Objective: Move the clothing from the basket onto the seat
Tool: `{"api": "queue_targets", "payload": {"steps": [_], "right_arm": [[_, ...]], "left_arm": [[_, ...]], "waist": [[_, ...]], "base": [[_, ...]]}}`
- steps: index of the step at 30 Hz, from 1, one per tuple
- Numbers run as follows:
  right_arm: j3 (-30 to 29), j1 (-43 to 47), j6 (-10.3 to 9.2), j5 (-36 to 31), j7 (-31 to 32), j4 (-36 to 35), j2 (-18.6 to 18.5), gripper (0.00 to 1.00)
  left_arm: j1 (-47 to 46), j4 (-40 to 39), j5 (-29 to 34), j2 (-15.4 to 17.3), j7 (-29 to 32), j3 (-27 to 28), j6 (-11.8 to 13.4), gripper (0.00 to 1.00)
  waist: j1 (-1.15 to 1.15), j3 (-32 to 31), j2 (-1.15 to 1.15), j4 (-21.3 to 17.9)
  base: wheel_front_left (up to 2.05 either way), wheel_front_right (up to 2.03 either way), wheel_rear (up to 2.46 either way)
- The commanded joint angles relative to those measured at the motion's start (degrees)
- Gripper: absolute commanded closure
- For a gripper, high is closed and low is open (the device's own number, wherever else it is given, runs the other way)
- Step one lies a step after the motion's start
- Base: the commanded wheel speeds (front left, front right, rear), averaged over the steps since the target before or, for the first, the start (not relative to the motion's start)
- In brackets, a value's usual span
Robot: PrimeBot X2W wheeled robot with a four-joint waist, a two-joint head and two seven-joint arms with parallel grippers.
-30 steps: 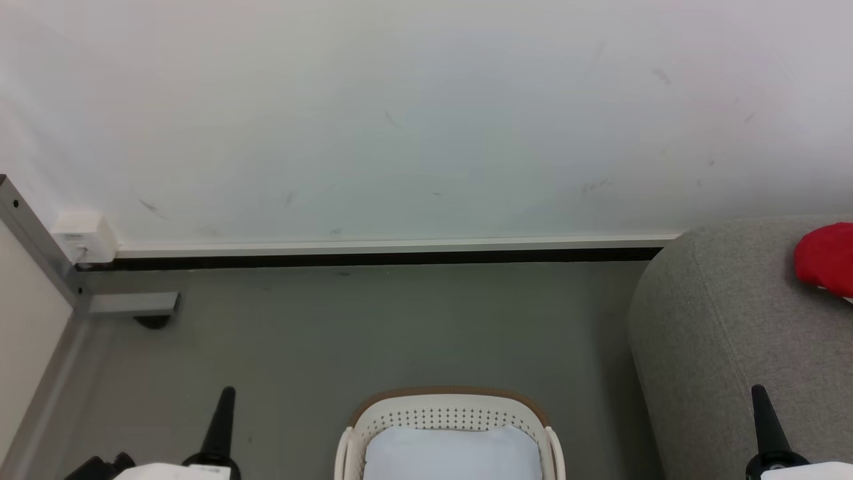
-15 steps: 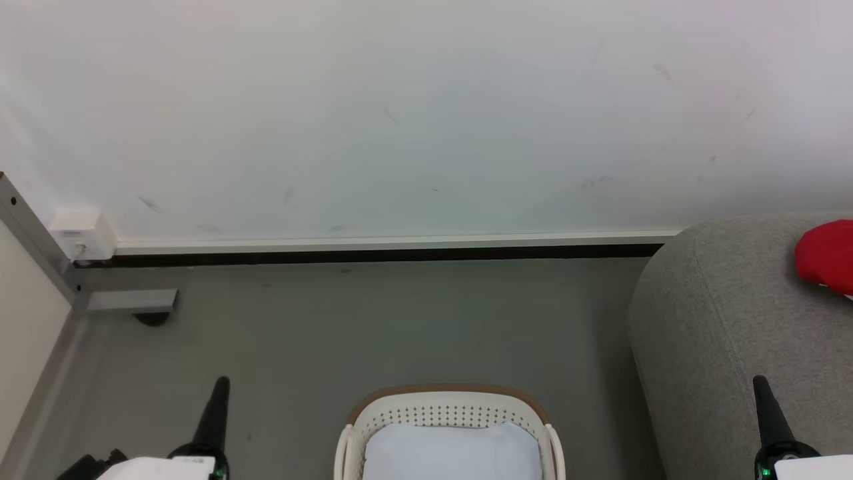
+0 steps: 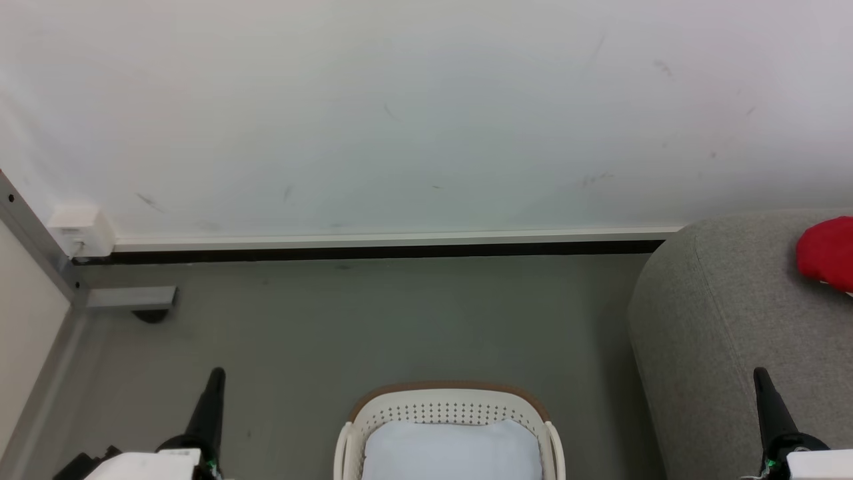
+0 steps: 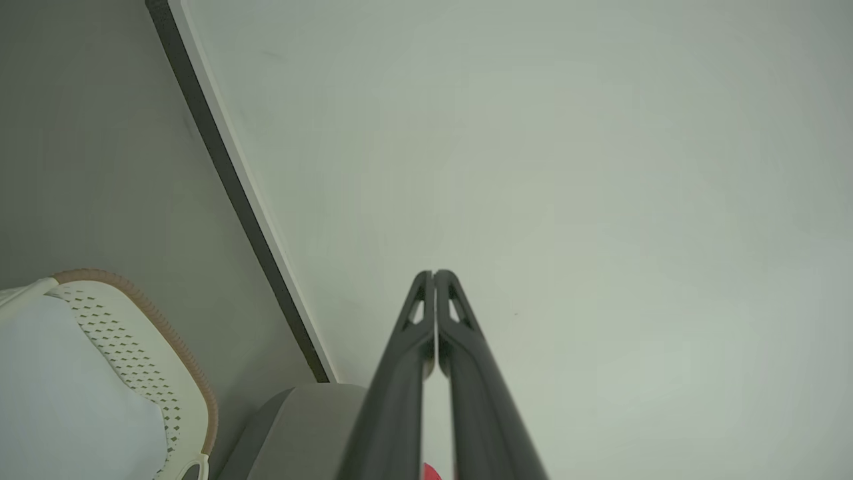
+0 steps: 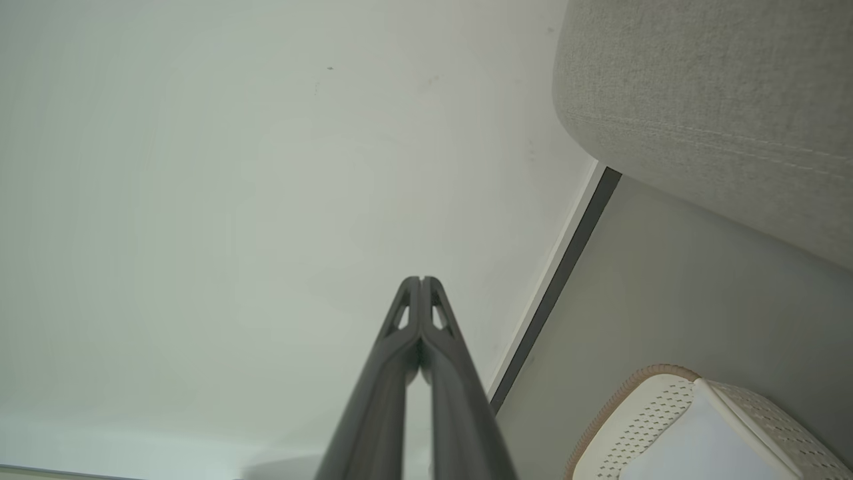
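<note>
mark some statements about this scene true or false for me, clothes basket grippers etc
1. The red clothing lies on the grey sofa. True.
2. The basket holds nothing. False: a pale white cloth lies in it.
3. The left gripper is shut with nothing between its fingers. True.
4. The right gripper grips the red clothing. False: it is shut on nothing, apart from the red clothing.
5. The basket stands on the grey sofa. False: it stands on the floor beside it.
</note>
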Motion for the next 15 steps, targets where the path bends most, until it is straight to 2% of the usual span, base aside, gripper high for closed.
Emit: {"api": "queue_targets", "payload": {"steps": [1, 15], "right_arm": [[-0.2, -1.2, -0.12, 1.6, 0.3, -0.5, -0.6, 1.0], [-0.6, -1.6, -0.13, 7.0, 1.6, -0.9, -0.6, 1.0]], "left_arm": [[-0.8, -0.3, -1.6, 0.4, 0.4, 0.4, -0.4, 1.0], [-1.3, -0.6, -6.4, 0.4, 1.7, 1.2, -0.5, 1.0]], "waist": [[0.0, 0.0, 0.0, 0.0], [-0.01, 0.4, 0.0, 0.0]], "base": [[0.0, 0.0, 0.0], [0.0, 0.0, 0.0]]}}
